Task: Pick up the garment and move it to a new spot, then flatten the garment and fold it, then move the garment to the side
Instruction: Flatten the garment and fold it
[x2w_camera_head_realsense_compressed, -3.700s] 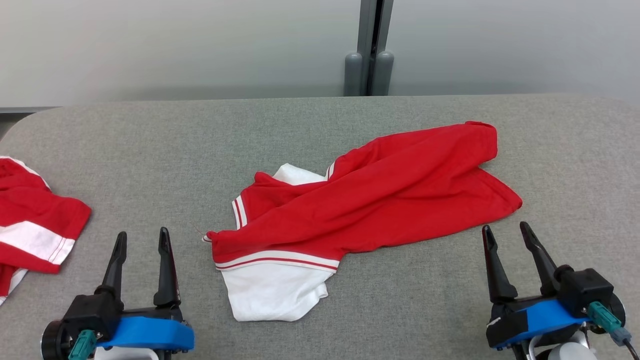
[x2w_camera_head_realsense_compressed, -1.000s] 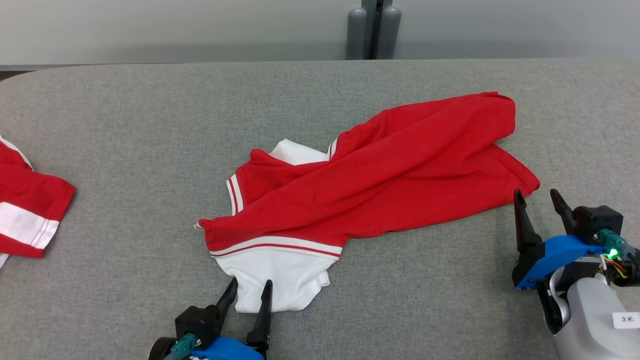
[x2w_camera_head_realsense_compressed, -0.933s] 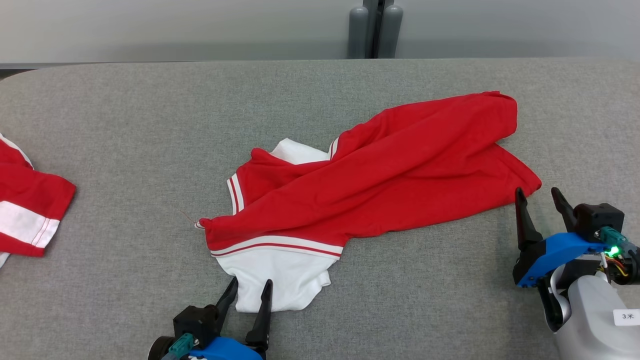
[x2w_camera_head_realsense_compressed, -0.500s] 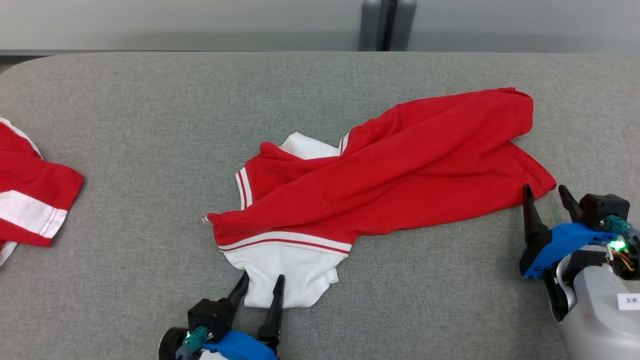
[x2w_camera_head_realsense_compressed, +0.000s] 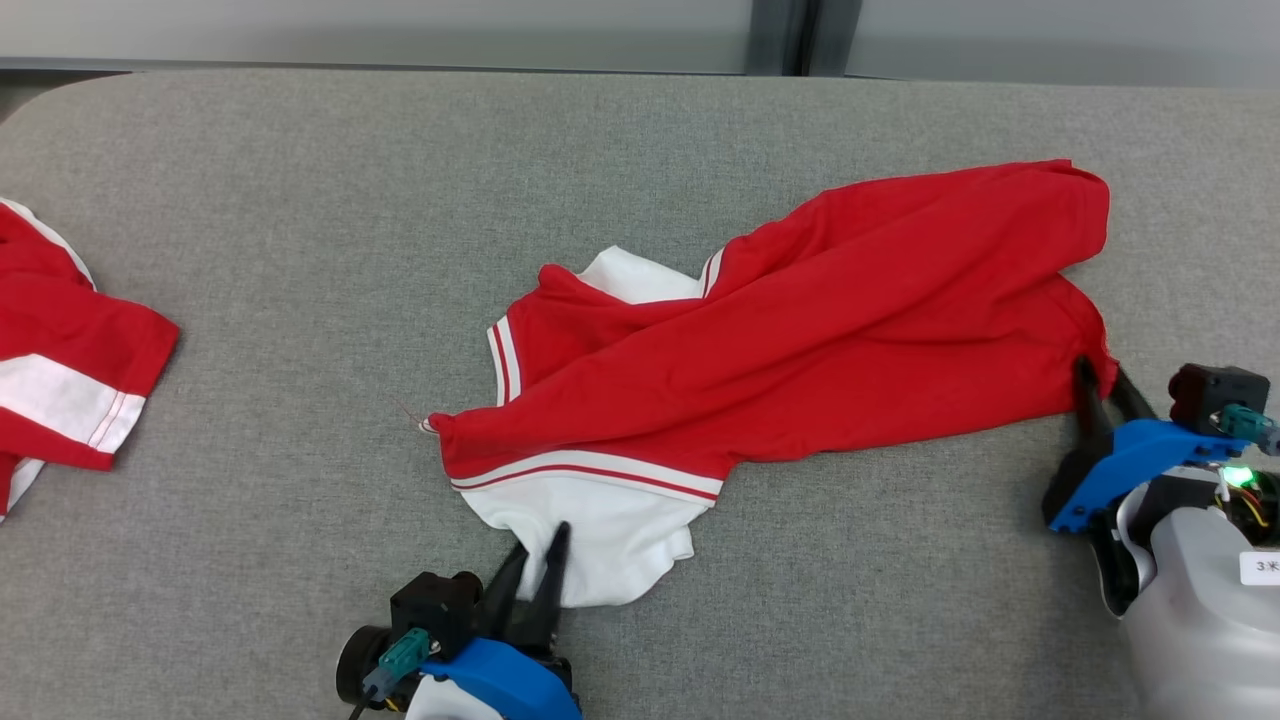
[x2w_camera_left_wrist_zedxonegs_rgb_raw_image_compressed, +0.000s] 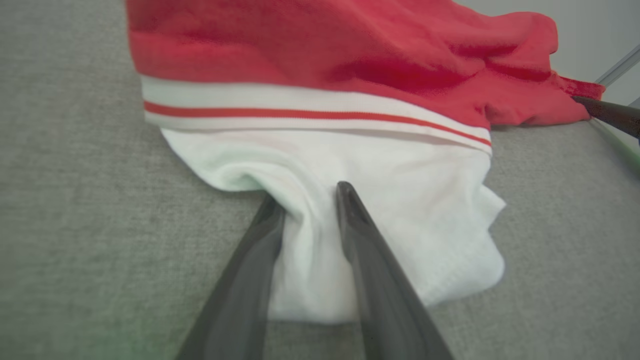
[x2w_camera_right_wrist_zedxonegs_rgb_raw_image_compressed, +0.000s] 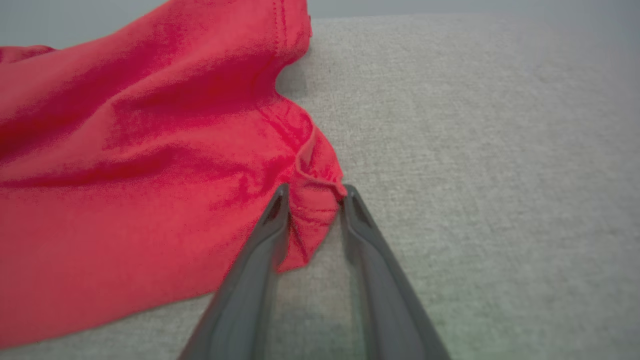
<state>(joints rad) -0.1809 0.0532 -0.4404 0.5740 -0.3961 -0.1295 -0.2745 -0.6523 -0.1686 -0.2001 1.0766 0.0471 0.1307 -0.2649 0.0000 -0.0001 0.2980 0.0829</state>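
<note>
The garment (x2w_camera_head_realsense_compressed: 800, 340), red with a white striped end, lies crumpled across the middle of the grey table (x2w_camera_head_realsense_compressed: 300, 200). My left gripper (x2w_camera_head_realsense_compressed: 535, 545) is at its near white end. In the left wrist view the white cloth (x2w_camera_left_wrist_zedxonegs_rgb_raw_image_compressed: 400, 200) bunches into a ridge pinched between the two fingers of the left gripper (x2w_camera_left_wrist_zedxonegs_rgb_raw_image_compressed: 307, 195). My right gripper (x2w_camera_head_realsense_compressed: 1098, 375) is at the garment's right red corner. In the right wrist view that red corner (x2w_camera_right_wrist_zedxonegs_rgb_raw_image_compressed: 315, 205) sits squeezed between the fingertips of the right gripper (x2w_camera_right_wrist_zedxonegs_rgb_raw_image_compressed: 312, 195), with the rest of the red cloth (x2w_camera_right_wrist_zedxonegs_rgb_raw_image_compressed: 125, 150) spread to the left.
A second red and white garment (x2w_camera_head_realsense_compressed: 60, 350) lies at the table's left edge. A wall runs behind the table's far edge. A dark finger of the right gripper (x2w_camera_left_wrist_zedxonegs_rgb_raw_image_compressed: 610, 112) shows at the right of the left wrist view.
Both grippers have pushed forward onto the garment and their jaws have narrowed onto the cloth, left on the white end, right on the red corner. The head camera has also tilted down.
</note>
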